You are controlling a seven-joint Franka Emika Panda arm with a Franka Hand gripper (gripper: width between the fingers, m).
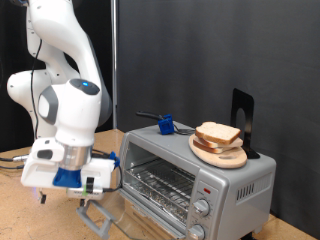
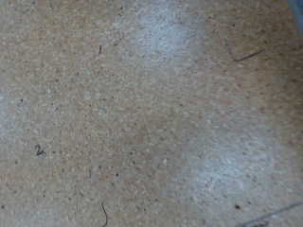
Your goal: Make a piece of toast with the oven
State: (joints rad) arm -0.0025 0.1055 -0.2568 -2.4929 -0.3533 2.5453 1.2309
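Arm moving low beside the oven point(image 1: 195, 170), bread not loaded yet

I see the toast point(image 1: 218, 134) on a wooden plate point(image 1: 218, 154) atop the oven; fingers point(image 1: 92, 212) near the counter point(image 1: 30, 215), spread apart.

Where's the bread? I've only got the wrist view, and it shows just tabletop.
Observer: The pieces of toast lie on a wooden plate on top of the oven.
Operator: And the gripper?
Observer: The gripper hangs low over the table, to the exterior view's left of the oven, with nothing visible between its fingers.
Operator: Is the oven door open?
Observer: Yes, the glass door looks open.
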